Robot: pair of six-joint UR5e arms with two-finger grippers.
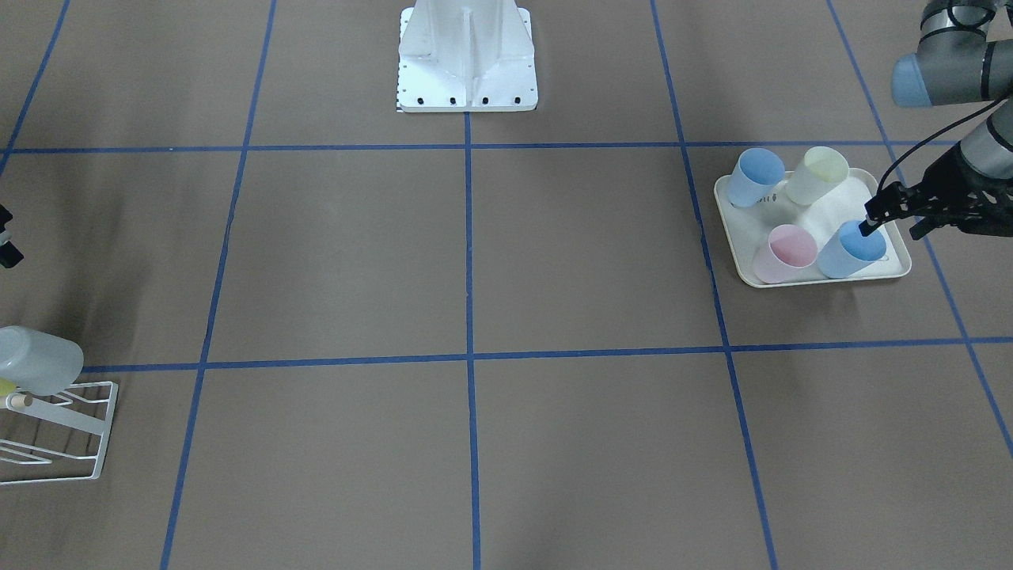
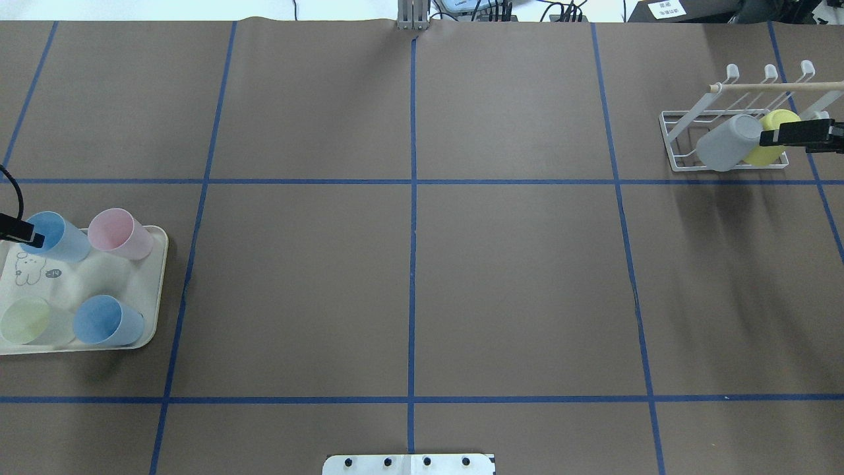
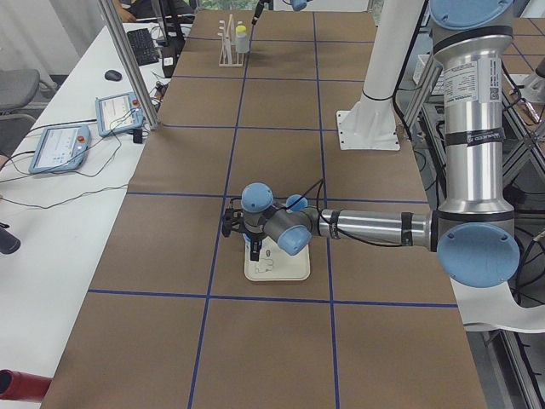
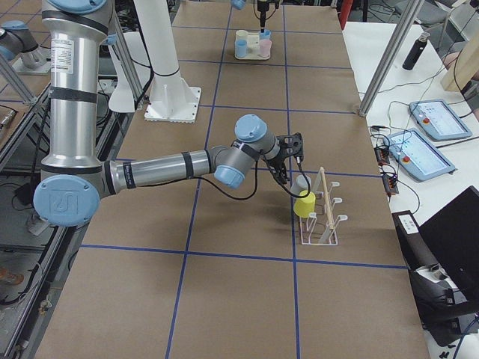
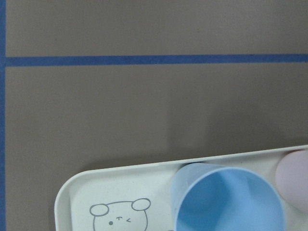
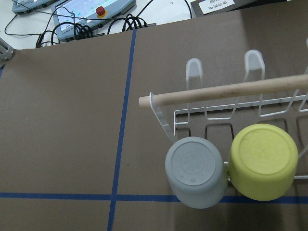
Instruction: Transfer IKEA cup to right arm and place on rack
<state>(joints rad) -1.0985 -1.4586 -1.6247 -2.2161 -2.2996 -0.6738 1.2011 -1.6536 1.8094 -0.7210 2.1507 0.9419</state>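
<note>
Several pastel cups stand upright on a cream tray (image 2: pixel 155 284). My left gripper (image 1: pixel 894 228) is open over the far blue cup (image 1: pixel 851 249). One finger (image 2: pixel 30 236) dips inside its rim and the other stays outside. The left wrist view shows this blue cup (image 5: pixel 228 199) from above. The white wire rack (image 2: pixel 725 119) with a wooden dowel holds a grey cup (image 2: pixel 728 142) and a yellow cup (image 2: pixel 771 152), both upside down. My right gripper (image 2: pixel 765 138) hovers beside them, looks open and holds nothing.
On the tray also stand a pink cup (image 2: pixel 122 234), a pale yellow cup (image 2: pixel 30 321) and a second blue cup (image 2: pixel 105 321). The robot base (image 1: pixel 467 63) stands at the near table edge. Blue tape lines cross the brown table.
</note>
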